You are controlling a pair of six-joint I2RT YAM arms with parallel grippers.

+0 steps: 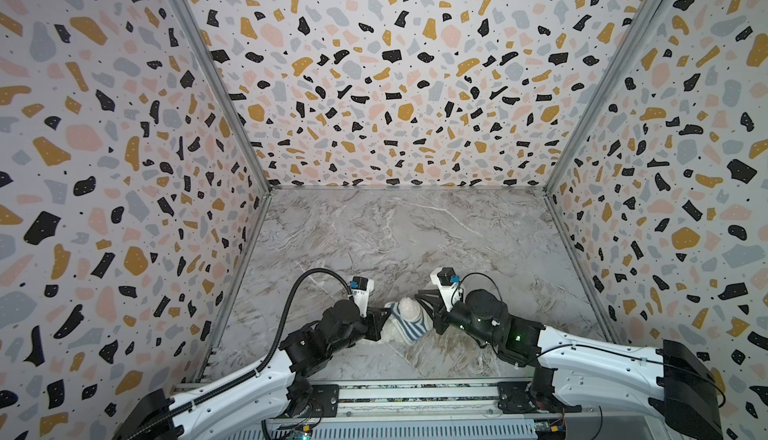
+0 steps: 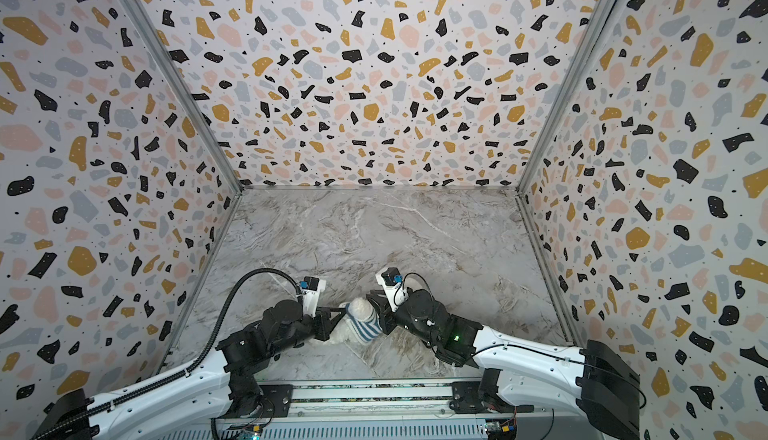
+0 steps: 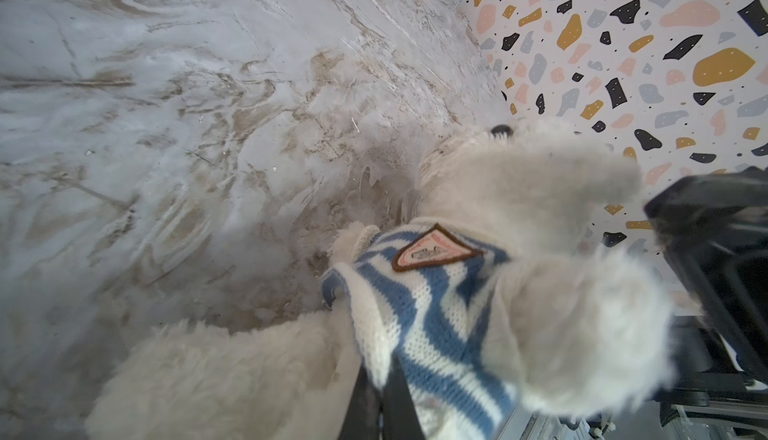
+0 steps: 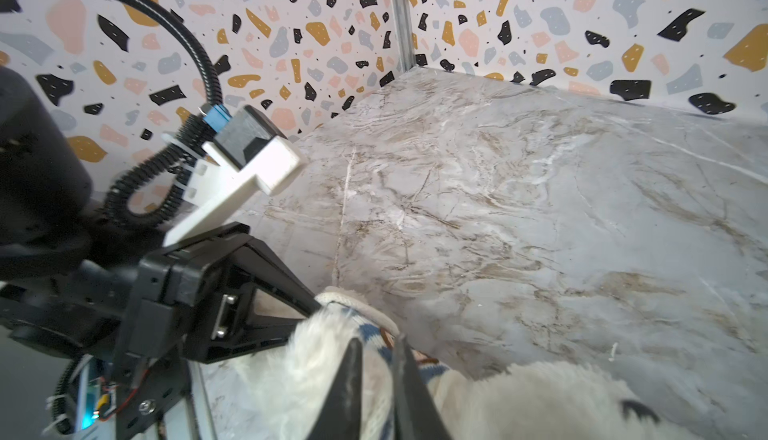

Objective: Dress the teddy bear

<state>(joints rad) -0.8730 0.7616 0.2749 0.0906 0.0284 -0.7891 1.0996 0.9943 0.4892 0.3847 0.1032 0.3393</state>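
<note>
Teddy bear (image 1: 409,308) between left end effector (image 3: 379,379) (clamping shirt (image 3: 432,334)) and right end effector (image 4: 379,346) (unclear)

The far half of the marble table (image 1: 415,230) lies bare from the left wall (image 1: 104,168) to the right wall (image 1: 685,168) and up to the back wall (image 1: 395,84) — open passage there. Near the front rail (image 1: 415,392) it is crowded: the teddy bear (image 1: 409,308) in its striped shirt (image 1: 409,329) sits mid-table, the left gripper (image 1: 383,319) and right gripper (image 1: 424,300) touching its two sides — only the table strips outside each arm are open, the left one arched over by a black cable conduit (image 1: 308,274)
</note>
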